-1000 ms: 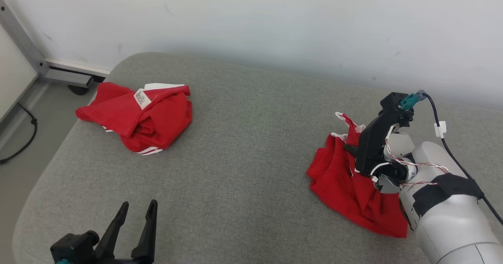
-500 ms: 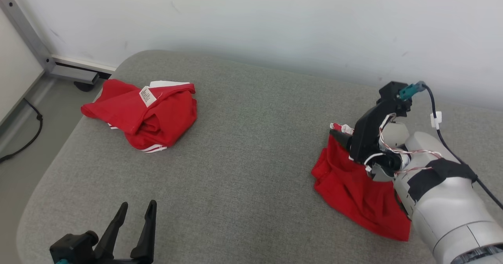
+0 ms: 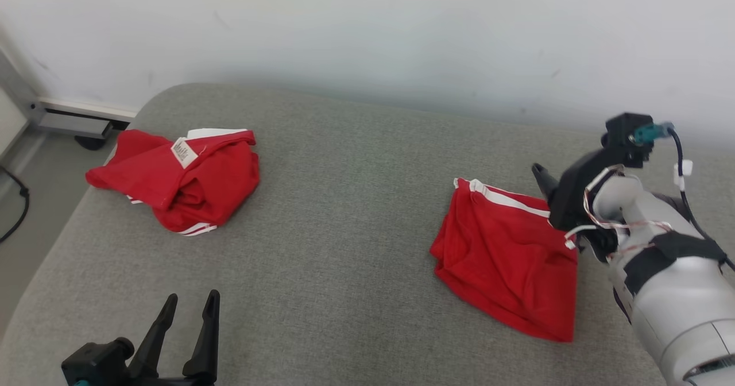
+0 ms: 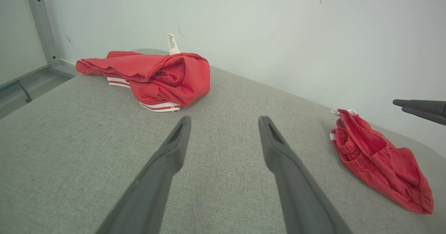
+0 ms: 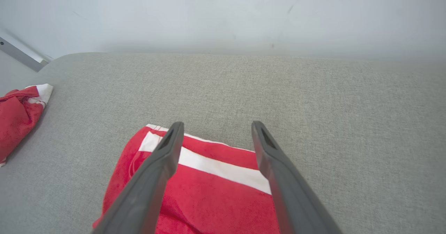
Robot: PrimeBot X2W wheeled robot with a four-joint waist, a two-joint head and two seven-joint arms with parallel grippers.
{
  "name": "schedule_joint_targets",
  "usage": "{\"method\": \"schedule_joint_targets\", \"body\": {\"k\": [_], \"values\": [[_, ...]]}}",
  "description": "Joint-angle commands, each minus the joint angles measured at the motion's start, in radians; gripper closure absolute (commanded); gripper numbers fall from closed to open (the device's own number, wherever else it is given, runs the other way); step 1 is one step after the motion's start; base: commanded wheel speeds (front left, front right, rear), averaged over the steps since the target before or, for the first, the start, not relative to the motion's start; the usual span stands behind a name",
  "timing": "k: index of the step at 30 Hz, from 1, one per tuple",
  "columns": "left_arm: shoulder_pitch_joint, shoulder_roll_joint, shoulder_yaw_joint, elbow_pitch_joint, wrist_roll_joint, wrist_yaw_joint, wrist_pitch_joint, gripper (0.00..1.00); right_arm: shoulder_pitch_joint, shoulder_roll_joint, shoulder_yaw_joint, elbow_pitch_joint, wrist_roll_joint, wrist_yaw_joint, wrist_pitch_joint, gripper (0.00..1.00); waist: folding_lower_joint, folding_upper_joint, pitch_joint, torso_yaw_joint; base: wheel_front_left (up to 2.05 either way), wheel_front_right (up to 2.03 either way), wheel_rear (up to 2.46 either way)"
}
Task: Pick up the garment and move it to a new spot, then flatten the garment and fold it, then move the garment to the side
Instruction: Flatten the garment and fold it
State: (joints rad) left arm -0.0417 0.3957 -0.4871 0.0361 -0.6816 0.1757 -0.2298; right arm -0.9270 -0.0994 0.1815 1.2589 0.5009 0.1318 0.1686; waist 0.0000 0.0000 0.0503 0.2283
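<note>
a red garment (image 3: 505,265) (image 4: 379,161) (image 5: 209,192) lies in a loosely folded heap on the right side of a grey cushion (image 3: 344,202), its white stripe (image 5: 223,169) on the edge towards the white wall (image 3: 367,24). the right gripper (image 3: 542,176) (image 5: 216,126) hangs over that striped edge, fingers spread wide, gripping nothing. the left wrist view shows those fingers (image 4: 418,107) in the air beyond the cloth, clear of it, which the right wrist view leaves unclear. well apart, on the cushion's far left, a second red garment (image 3: 178,185) (image 4: 153,73) (image 5: 17,119) sits bunched, its label (image 3: 181,152) standing up. the left gripper (image 3: 192,297) (image 4: 225,119) waits over the near left of the cushion, wide open and empty.
</note>
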Motion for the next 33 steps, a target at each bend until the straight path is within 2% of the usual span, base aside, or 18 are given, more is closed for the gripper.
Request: {"method": "schedule_joint_targets", "body": {"k": [1,3,5,6,7,8,12,13,23,33], "values": [[0.01,0.007,0.004,-0.004,-0.004,0.002,-0.006,0.0,0.03,-0.015,-0.012,0.01,-0.021,-0.002,-0.029,0.0,0.0,0.0,-0.001,-0.018,0.0,0.0,0.0],[0.009,0.007,0.005,-0.005,-0.005,0.003,-0.007,0.0,0.05,-0.021,-0.025,0.016,-0.031,-0.002,-0.046,0.0,0.0,0.0,0.001,-0.028,0.0,0.0,0.0],[0.009,0.008,0.007,-0.005,-0.005,0.005,-0.008,0.0,0.071,-0.025,-0.033,0.02,-0.045,-0.002,-0.057,0.12,0.0,0.0,0.002,-0.038,0.0,0.0,0.0],[0.009,0.009,0.008,-0.006,-0.005,0.005,-0.009,0.0,0.08,-0.026,-0.036,0.021,-0.052,-0.002,-0.06,0.25,0.0,0.0,0.004,-0.043,0.0,0.0,0.0],[0.008,0.009,0.009,-0.006,-0.005,0.005,-0.009,0.0,0.089,-0.027,-0.04,0.022,-0.055,-0.002,-0.065,0.27,0.0,0.0,0.006,-0.047,0.0,0.0,0.0],[0.007,0.009,0.008,-0.006,-0.006,0.005,-0.008,0.0,0.098,-0.027,-0.043,0.022,-0.062,-0.002,-0.069,0.48,0.0,0.0,0.008,-0.051,0.0,0.0,0.0],[0.0,0.008,0.008,-0.007,-0.006,0.006,-0.01,0.0,0.131,-0.014,-0.053,0.025,-0.072,-0.002,-0.084,0.93,0.0,0.0,0.016,-0.062,0.0,0.0,0.0],[-0.002,0.007,0.008,-0.007,-0.006,0.005,-0.011,0.0,0.14,-0.009,-0.054,0.024,-0.075,-0.002,-0.089,1.0,0.0,0.0,0.017,-0.063,0.0,0.0,0.0],[-0.012,0.005,0.005,0.0,-0.01,0.002,-0.011,0.0,0.214,0.029,-0.053,0.005,-0.079,-0.002,-0.109,1.0,0.0,0.0,0.024,-0.061,0.0,0.0,0.0],[-0.008,0.008,0.005,0.003,-0.013,0.007,-0.013,0.0,0.278,0.045,-0.037,-0.124,-0.094,-0.002,-0.092,1.0,0.0,0.0,0.017,-0.059,0.0,0.0,0.0]]}}
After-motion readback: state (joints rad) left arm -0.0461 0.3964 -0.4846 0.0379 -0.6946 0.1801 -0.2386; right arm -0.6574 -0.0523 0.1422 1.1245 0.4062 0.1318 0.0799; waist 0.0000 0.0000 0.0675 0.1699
